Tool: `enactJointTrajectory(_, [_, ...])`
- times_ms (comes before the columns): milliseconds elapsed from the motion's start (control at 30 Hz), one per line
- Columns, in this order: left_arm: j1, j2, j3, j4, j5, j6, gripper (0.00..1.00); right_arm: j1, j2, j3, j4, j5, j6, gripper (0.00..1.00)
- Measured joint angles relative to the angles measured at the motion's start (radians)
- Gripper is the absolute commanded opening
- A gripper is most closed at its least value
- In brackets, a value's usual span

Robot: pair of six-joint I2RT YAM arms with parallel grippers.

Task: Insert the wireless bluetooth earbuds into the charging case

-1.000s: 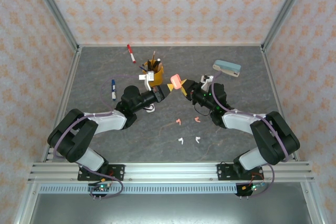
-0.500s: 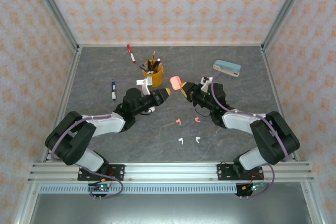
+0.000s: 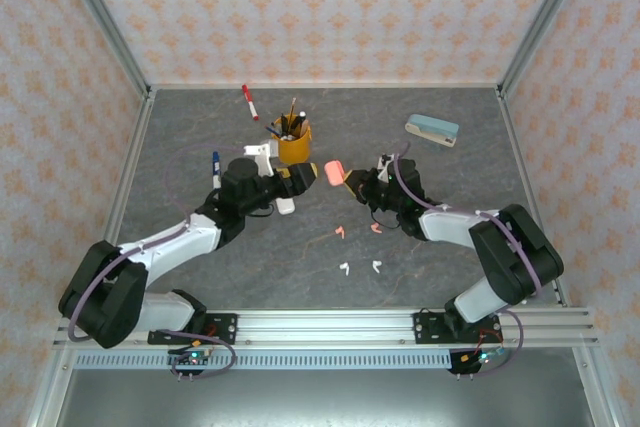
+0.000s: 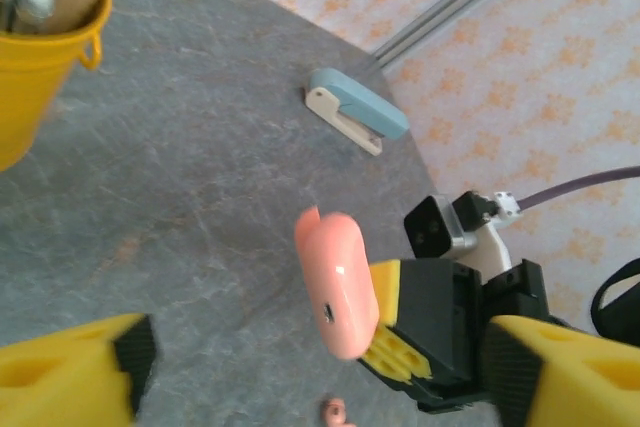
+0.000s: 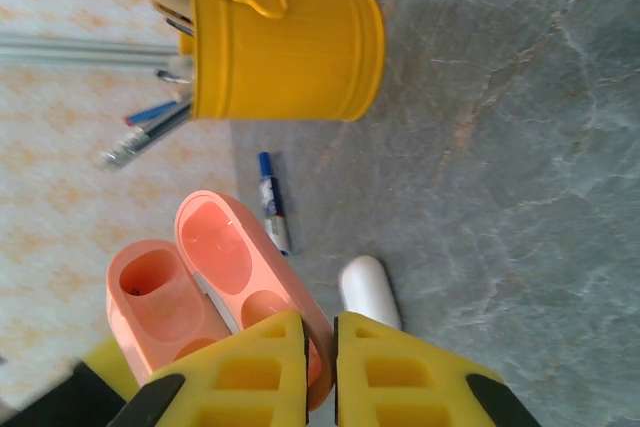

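Observation:
A salmon-pink charging case (image 3: 335,169) hangs above the table, lid open, with my right gripper (image 3: 350,178) shut on its rim. In the right wrist view the yellow fingers (image 5: 260,367) pinch the case's wall (image 5: 240,262) and both wells look empty. My left gripper (image 3: 302,175) stands open just left of the case, not touching it; in its own view the case (image 4: 337,282) sits between my spread fingers (image 4: 75,377). Two pink earbuds (image 3: 340,233) (image 3: 375,228) and two white earbuds (image 3: 343,268) (image 3: 377,266) lie on the table nearer me.
A white case (image 3: 286,205) lies under my left wrist. A yellow cup of pens (image 3: 294,143) stands just behind the grippers. A blue stapler (image 3: 432,130) sits back right, a red marker (image 3: 249,102) at the back, a blue marker (image 3: 214,163) to the left.
My left gripper has come away from the pink case, opened wide and drawn back to the left. The right gripper keeps the case and has moved slightly nearer.

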Motion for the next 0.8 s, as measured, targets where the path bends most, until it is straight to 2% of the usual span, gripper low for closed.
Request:
enactJointTrajectory(167, [0.059, 0.008, 0.145, -0.209, 0.088, 0.101, 1.0, 0.0, -0.028, 0.068, -0.194, -0.009, -0.171, 0.09])
enactJointTrajectory(367, [0.084, 0.086, 0.348, -0.439, 0.262, 0.276, 1.0, 0.0, -0.04, 0.161, -0.395, -0.038, -0.397, 0.07])
enactJointTrajectory(600, [0.087, 0.179, 0.369, -0.575, 0.398, 0.393, 0.96, 0.0, -0.032, 0.258, -0.593, -0.084, -0.631, 0.05])
enactJointTrajectory(800, [0.087, 0.219, 0.385, -0.632, 0.468, 0.455, 0.86, 0.0, 0.011, 0.283, -0.672, -0.146, -0.736, 0.02])
